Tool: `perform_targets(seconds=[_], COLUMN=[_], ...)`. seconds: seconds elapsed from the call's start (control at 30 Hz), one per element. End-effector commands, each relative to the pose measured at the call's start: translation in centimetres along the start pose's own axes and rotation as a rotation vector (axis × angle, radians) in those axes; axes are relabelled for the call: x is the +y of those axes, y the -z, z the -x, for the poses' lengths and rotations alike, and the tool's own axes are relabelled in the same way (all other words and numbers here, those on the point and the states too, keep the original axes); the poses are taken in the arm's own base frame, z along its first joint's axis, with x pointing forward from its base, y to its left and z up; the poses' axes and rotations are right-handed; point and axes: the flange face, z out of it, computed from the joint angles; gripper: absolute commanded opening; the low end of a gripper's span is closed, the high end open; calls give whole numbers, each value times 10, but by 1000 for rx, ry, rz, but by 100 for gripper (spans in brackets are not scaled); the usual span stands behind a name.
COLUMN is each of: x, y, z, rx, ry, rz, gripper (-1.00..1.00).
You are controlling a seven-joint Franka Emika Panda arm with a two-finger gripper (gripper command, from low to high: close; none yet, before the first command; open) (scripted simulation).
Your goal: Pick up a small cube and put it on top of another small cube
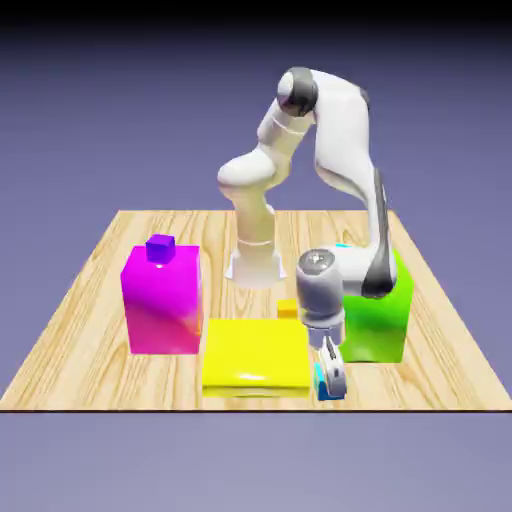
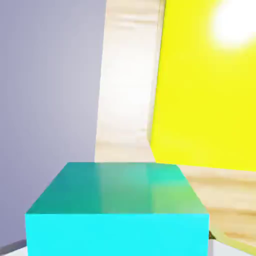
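Gripper (image 1: 331, 381) low at the bottom centre-right of the exterior view, right at the near edge of the wooden table (image 1: 90, 290), with its fingers narrowed around a small cyan cube (image 1: 322, 384). Only a sliver of that cube shows there, peeking out at the left of the fingers, just beside the lower right corner of the big yellow block (image 1: 255, 355). Whether the cube rests on the wood or hangs a hair above it, I cannot tell.

In the hand view the cyan cube (image 2: 117, 212) fills the bottom middle of the frame, large and close, hiding nearly all of the fingertips; only small grey slivers show at the bottom corners beside it. Past it, the yellow block (image 2: 205, 85) takes up the upper right, a strip of pale table (image 2: 127, 75) runs up the middle, and the backdrop covers the left.

Back in the exterior view, a tall magenta block (image 1: 162, 298) stands at centre left with a small purple cube (image 1: 160, 248) sitting on its top. A green block (image 1: 380, 315) stands at centre right, partly behind the white arm (image 1: 345, 150). A small orange cube (image 1: 288, 309) shows just past the far edge of the yellow block, touching or nearly touching it, close to the wrist.
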Motion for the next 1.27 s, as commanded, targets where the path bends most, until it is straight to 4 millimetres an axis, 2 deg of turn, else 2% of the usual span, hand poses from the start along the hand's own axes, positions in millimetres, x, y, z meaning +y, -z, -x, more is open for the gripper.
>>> perform_targets(seconds=[0.0,0.1,0.23,0.4,0.63,0.77,0.9,0.97,1.1,1.13,1.17,1.2,1.23], x=[7,28,55,87,133,157,186,187,183,183,183,183,184], y=[12,34,76,129,209,233,266,268,204,200,200,200,215], z=[16,27,38,37,19,2,-17,-18,-29,-30,-30,-30,-26], rx=[-2,-31,-76,-109,-62,15,174,186,186,186,186,186,186], ry=[88,296,587,920,1376,1562,1785,1797,1797,1797,1797,1797,1797], rz=[-2,88,161,206,183,182,169,169,169,169,169,169,169], gripper=[-100,-100,-100,-100,-100,-100,-100,-100,-100,-100,100,100,100])
